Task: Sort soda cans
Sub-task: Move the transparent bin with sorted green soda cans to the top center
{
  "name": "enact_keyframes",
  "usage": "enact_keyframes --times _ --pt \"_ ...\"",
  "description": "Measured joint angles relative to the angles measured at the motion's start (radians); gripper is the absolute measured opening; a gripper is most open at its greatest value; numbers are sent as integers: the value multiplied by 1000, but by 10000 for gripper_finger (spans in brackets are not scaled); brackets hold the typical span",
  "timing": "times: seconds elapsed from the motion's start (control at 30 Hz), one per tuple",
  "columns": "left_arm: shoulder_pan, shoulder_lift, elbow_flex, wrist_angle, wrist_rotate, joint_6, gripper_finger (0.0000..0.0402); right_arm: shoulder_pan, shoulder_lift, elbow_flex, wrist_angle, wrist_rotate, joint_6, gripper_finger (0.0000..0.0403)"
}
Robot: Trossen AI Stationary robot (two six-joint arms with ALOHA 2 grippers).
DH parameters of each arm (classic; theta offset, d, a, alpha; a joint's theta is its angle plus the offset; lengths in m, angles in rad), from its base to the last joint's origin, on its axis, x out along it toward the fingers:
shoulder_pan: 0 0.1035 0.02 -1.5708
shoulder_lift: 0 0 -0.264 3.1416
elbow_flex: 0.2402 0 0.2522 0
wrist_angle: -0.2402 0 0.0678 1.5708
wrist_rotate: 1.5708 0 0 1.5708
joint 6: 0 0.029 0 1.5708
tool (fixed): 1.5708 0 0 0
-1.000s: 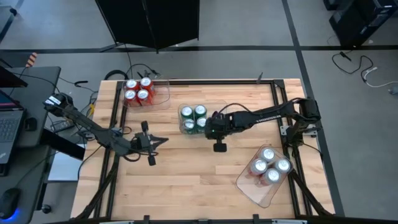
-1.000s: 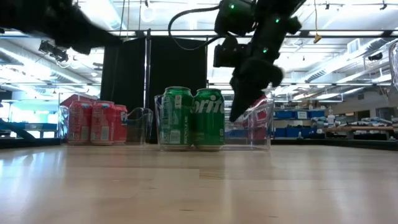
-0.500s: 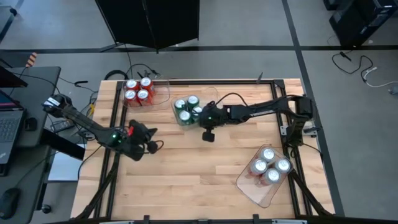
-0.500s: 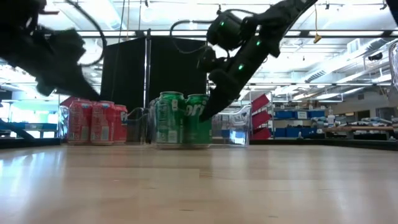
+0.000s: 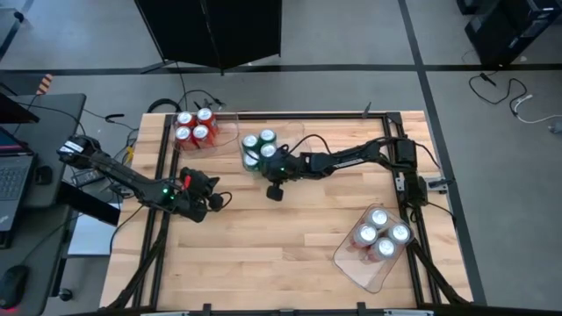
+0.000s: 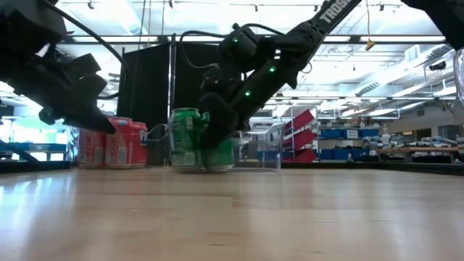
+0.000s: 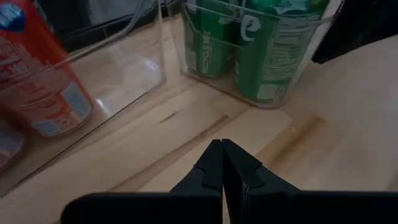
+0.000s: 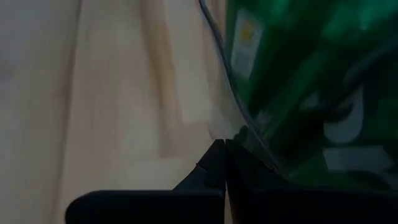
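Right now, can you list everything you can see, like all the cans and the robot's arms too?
Red cans: four, red, in a clear tray at the table's far left corner.
Green cans: four, green, in a clear tray beside the red ones.
Silver-white cans: four, in a clear tray near the table's right front.
Table: one, light wood.
Left gripper: shut, over the table's left side.
Right gripper: shut, against the green cans' tray.

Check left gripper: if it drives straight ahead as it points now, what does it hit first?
Probably the clear tray holding the green cans; the left gripper, fingers shut, points at its near wall across bare wood, though depth is unclear.
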Motion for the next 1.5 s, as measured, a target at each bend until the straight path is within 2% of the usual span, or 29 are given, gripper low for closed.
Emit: enact_keyframes --times 0.13,0.3,0.43,0.53,0.6,0.83,0.97,1.1,1.3,1.5 --pt "30 0 0 0 22 2 0 -3 1 27 -7 18 -5 0" --pt "32 0 -1 -3 43 24 0 8 -63 33 -89 18 -3 0" --pt "32 0 -1 1 44 37 0 52 -67 34 -27 -8 -5 0" --pt "32 0 -1 1 43 37 0 75 -45 35 56 18 -18 0" --pt "32 0 -1 -2 43 37 0 67 -23 33 77 46 -17 0" --pt "66 0 -1 -63 8 -33 0 11 43 34 145 47 57 0" --pt "114 0 -1 -106 -33 -110 0 -9 52 33 180 64 73 0" --pt "184 0 -1 -154 -7 -171 0 -29 52 32 217 103 88 0" --pt "302 0 -1 -185 16 -171 0 -42 50 32 236 116 86 0" --pt "384 0 -1 -180 0 -104 0 -51 5 32 243 89 53 0"
